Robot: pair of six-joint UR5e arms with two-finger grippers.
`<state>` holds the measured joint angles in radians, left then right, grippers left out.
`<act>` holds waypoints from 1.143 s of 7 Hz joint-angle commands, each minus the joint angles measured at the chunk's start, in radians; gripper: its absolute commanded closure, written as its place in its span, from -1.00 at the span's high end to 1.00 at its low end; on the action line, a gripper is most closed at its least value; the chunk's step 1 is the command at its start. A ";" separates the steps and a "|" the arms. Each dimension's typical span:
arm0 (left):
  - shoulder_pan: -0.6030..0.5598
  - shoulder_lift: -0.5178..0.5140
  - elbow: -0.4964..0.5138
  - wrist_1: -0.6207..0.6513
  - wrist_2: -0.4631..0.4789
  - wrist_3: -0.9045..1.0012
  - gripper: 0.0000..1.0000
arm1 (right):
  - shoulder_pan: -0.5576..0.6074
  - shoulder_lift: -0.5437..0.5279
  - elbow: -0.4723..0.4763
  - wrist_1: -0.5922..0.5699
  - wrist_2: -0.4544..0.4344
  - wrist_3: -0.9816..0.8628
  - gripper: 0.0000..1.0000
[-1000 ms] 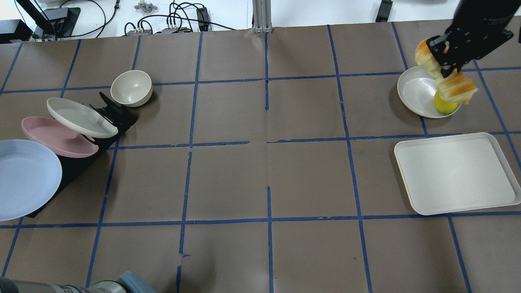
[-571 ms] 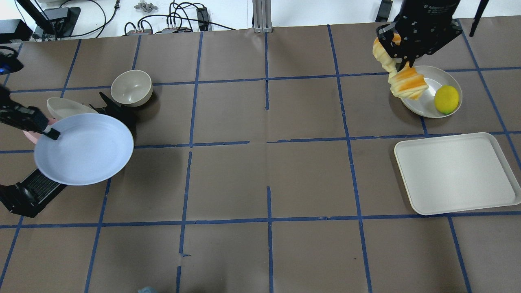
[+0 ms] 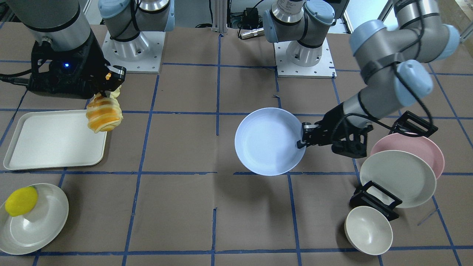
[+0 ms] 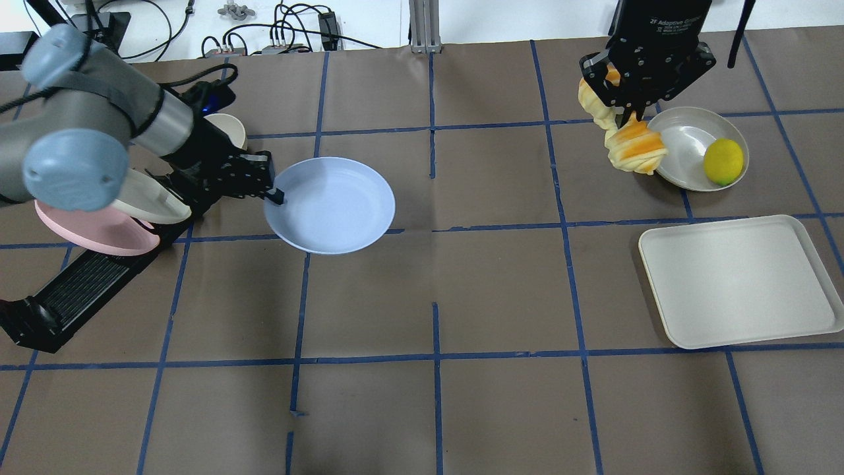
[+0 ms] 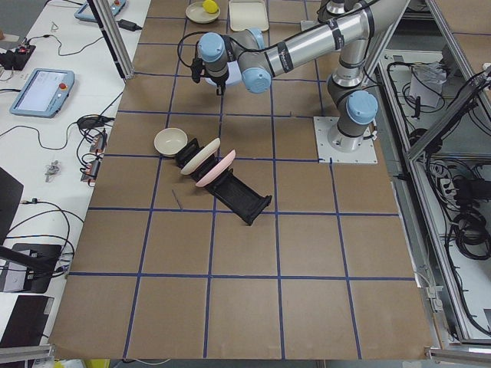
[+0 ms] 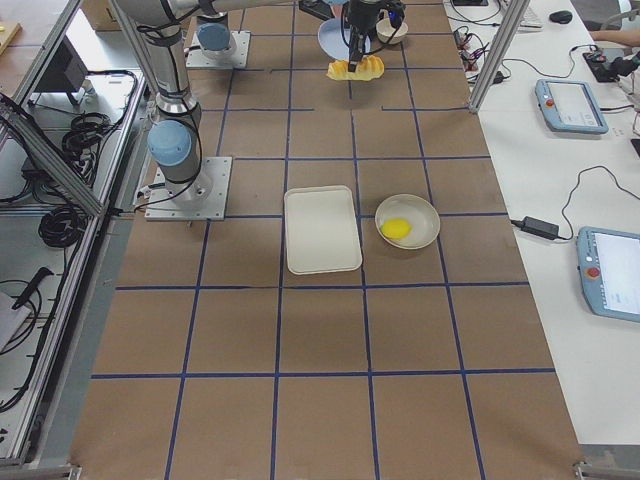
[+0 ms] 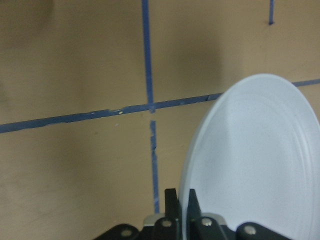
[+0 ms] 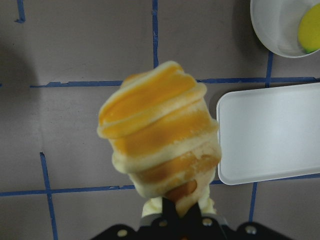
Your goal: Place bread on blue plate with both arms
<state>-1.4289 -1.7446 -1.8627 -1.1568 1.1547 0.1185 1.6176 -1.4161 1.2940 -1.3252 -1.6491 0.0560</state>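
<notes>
Dangling from right claw point(image 3: 108, 88), bread point(image 3: 104, 115) pointing down

A robotics lab: two arms point(image 3: 384, 40) are bolted by white base plates point(image 3: 321, 68) to a table point(image 4: 501, 284) covered in brown paper and gridded with blue tape point(image 4: 369, 359). Beyond the left gripper point(image 4: 273, 194), off the table's edge, lie cables point(image 4: 290, 33) and an aluminium post point(image 4: 425, 26); farther out, control tablets point(image 6: 570, 105) rest on a white bench point(image 6: 560, 170).

My left gripper point(image 4: 274, 195), mid-left of the overhead view, pinches the blue plate point(image 4: 336, 206) by its rim; my right gripper point(image 4: 626, 117), upper right, clamps the bread point(image 4: 635, 150).
</notes>
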 commanded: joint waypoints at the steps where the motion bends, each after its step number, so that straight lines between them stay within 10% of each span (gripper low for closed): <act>1: -0.190 -0.042 -0.107 0.346 0.008 -0.337 -0.97 | 0.001 0.002 0.004 -0.011 -0.003 -0.007 -0.81; 3: -0.304 -0.062 -0.119 0.475 0.086 -0.549 -0.97 | 0.001 0.018 0.004 -0.025 -0.005 -0.005 -0.81; 5: -0.340 -0.095 -0.115 0.529 0.195 -0.550 0.99 | 0.016 0.029 0.004 -0.054 -0.005 0.002 -0.81; 8: -0.103 -0.078 -0.040 0.237 0.188 0.087 1.00 | 0.153 0.078 0.019 -0.110 0.005 0.207 -0.82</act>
<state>-1.6539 -1.8384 -1.9398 -0.7337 1.3430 -0.0666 1.6923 -1.3655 1.3045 -1.3936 -1.6453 0.1648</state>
